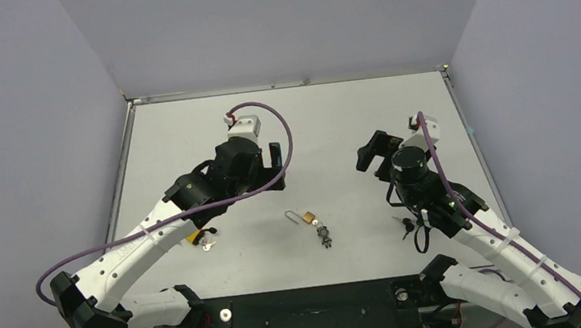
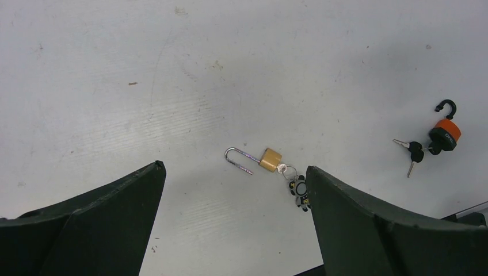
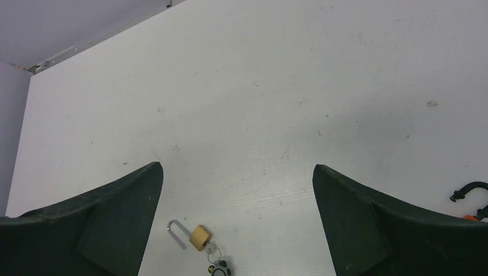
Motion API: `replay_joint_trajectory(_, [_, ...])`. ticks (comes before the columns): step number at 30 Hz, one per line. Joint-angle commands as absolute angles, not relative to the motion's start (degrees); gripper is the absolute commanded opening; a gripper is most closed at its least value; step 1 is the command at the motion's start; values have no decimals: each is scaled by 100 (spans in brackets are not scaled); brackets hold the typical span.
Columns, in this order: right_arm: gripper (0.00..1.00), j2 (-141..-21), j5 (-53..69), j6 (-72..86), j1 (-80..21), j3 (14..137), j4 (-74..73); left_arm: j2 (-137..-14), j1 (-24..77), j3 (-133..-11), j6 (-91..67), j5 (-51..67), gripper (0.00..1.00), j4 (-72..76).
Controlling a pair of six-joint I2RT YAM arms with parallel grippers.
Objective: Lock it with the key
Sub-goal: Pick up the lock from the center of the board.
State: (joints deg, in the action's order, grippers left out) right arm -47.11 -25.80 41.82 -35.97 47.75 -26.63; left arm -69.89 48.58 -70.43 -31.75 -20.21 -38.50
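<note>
Left gripper [image 2: 235, 167] and right gripper [image 3: 236, 165]: fingers wide apart, empty.
Black-headed key [image 2: 413, 150] beside orange padlock [image 2: 446, 133], table [image 1: 347, 108] 4 o'clock, under right arm [image 1: 475, 221]; brass padlock [image 2: 269, 159], shackle open, near centre; yellow padlock with key [image 1: 207, 244] at 8 o'clock.

The orange padlock [image 2: 446, 132], right of the brass padlock [image 2: 270, 159], lies under the right arm [image 1: 449, 204] in the top view; only the key [image 2: 415, 151] peeks out, too small to count its blades. The right wrist view cuts that lock at its right edge, leaving a black shackle and an orange sliver. Left of the brass padlock, the left arm [image 1: 158, 228] hides part of a yellow padlock [image 1: 208, 245]. The panda charm [image 2: 298, 191] by the brass padlock is clipped at the right wrist view's bottom edge
</note>
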Motion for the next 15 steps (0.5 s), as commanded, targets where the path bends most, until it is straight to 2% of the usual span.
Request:
replay_joint_trajectory(1, [99, -4653, -2547, 4113, -3602, 4851, -2571, -6941, 4817, -7285, -3117, -1906, 92, -3788])
replay_joint_trajectory(9, [99, -5011, -2789, 4306, -4395, 4771, -2523, -6898, 4694, -7208, -3289, -1934, 91, -3990])
replay_joint_trajectory(15, [98, -5656, -2551, 4517, -5124, 4397, -2011, -6553, 4032, -6674, -3535, -1182, 92, -3808])
